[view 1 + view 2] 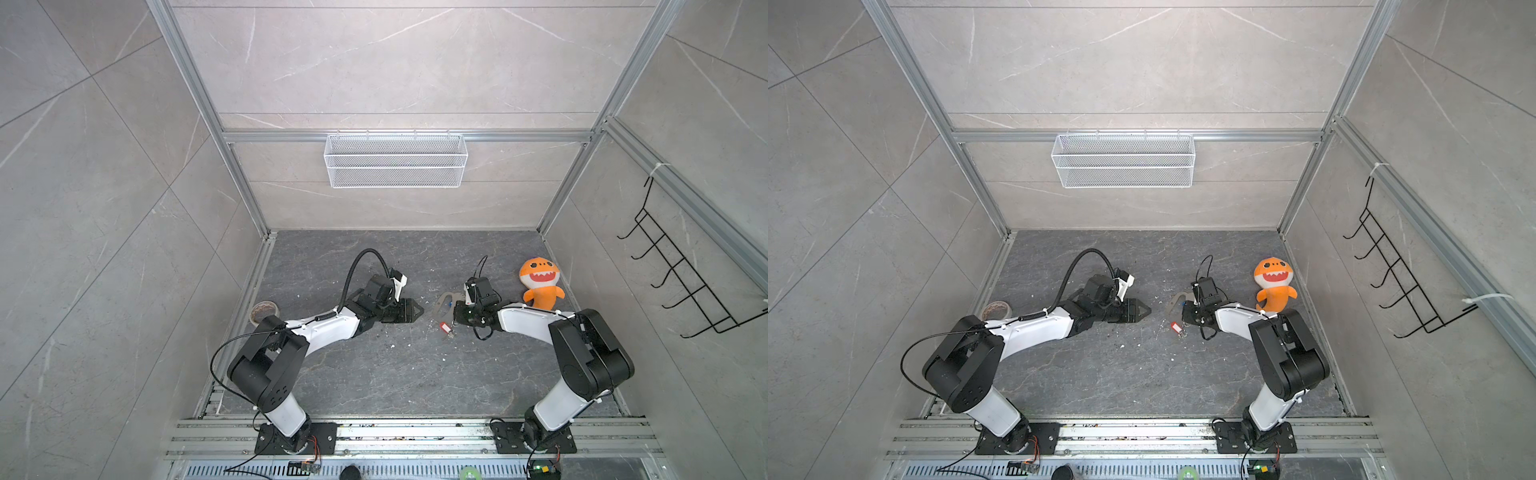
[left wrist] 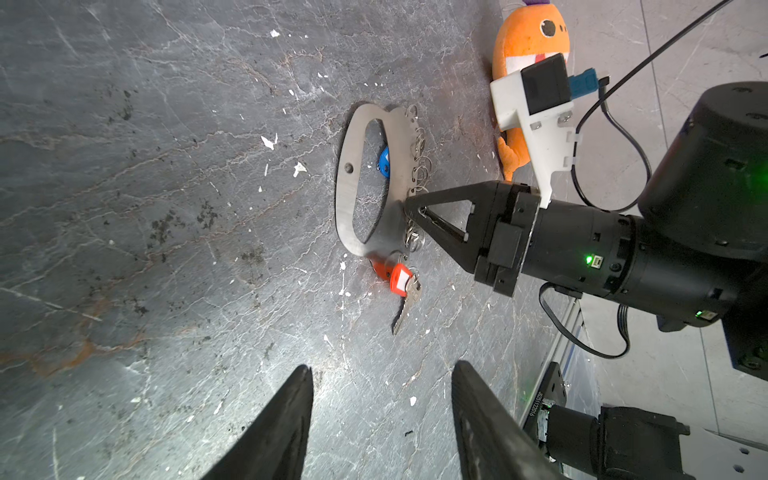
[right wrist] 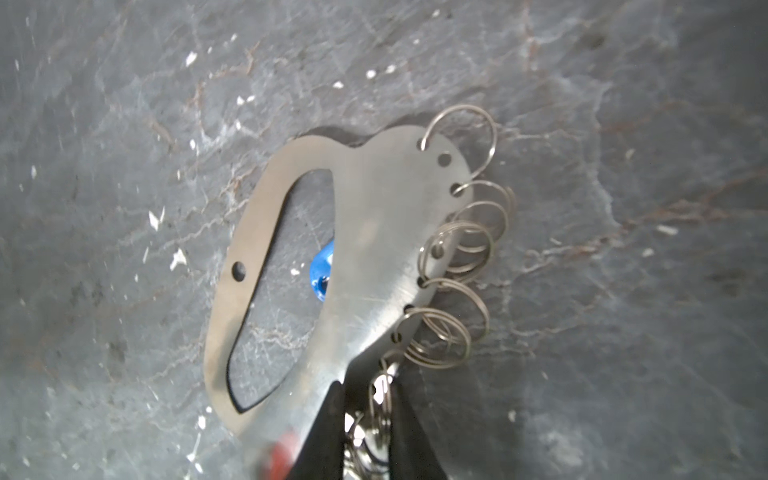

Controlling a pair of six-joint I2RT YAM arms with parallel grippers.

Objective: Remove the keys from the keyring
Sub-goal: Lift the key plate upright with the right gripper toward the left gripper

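Firstly, keyring (image 2: pixel 343 195) (image 3: pixel 374 232): flat grey oval on the slate floor (image 2: pixel 166 208), near the shark plush (image 1: pixel 540 282) (image 2: pixel 523 37), ring-lined edge toward the plush.
Blue-tagged key (image 2: pixel 383 160) (image 3: pixel 322 266): under the keyring, tag showing through its hole.
Red-tagged key (image 2: pixel 399 280) (image 1: pixel 446 329): at the keyring's end farther from the plush.
Right gripper (image 2: pixel 409 208) (image 3: pixel 365 399): between plush and keyring, pinched onto that ring-lined edge.
Left gripper (image 2: pixel 382 365) (image 1: pixel 417 309): beyond the keyring from the plush, jaws apart, empty.
Tape roll (image 1: pixel 264 311): farthest from the plush.
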